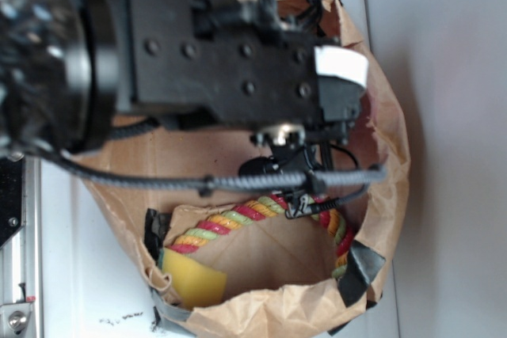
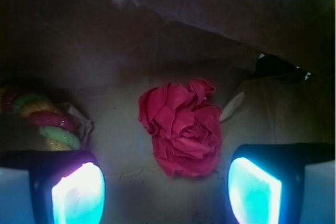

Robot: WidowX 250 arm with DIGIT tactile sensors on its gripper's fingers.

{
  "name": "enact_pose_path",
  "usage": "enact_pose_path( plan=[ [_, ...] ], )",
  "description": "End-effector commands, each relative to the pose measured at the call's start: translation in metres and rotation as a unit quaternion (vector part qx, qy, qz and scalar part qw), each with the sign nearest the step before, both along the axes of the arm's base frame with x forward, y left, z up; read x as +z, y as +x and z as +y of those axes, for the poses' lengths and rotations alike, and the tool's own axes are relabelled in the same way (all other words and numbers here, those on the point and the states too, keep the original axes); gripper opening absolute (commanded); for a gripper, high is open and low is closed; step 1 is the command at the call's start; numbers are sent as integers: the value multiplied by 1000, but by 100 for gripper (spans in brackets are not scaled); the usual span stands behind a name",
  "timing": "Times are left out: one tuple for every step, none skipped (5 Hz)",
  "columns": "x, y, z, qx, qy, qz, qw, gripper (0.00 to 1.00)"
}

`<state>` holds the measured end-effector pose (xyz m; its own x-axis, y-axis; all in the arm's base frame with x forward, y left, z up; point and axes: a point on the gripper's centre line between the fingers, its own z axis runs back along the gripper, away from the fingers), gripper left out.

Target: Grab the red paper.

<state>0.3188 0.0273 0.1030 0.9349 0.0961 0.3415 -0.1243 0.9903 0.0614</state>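
Red paper, exterior view: hidden under the black arm (image 1: 214, 37) that fills the brown paper bag (image 1: 392, 156).
Bag contents, exterior view: striped rope (image 1: 238, 219) curving along the inside; yellow sponge (image 1: 194, 279) at the lower left.
Red paper (image 2: 181, 129), wrist view: crumpled ball on the bag floor, between the two fingers (image 2: 79, 195), touching neither.
Claw (image 2: 165, 192), wrist view: open wide, empty.
Rope, wrist view: at left, beside the left finger.

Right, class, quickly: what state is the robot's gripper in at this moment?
Gripper: open and empty, with the red paper lying on the bag floor between its fingers, untouched.
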Motion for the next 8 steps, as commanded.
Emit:
enact_pose_path(
  plan=[
    [-2, 19, -1, 0, 14, -11, 1000, 100],
    [-13, 30, 8, 10, 19, 5, 1000, 100],
    [-21, 35, 10, 11, 27, 10, 1000, 100],
    [-32, 40, 5, 3, 36, 13, 999, 100],
    [-42, 32, -9, -6, 46, 22, 999, 100],
    [-49, 25, -14, -12, 52, 31, 998, 100],
    [-52, 23, -13, -15, 59, 45, 997, 100],
    [-51, 22, -13, -18, 63, 54, 996, 100]
  ],
)
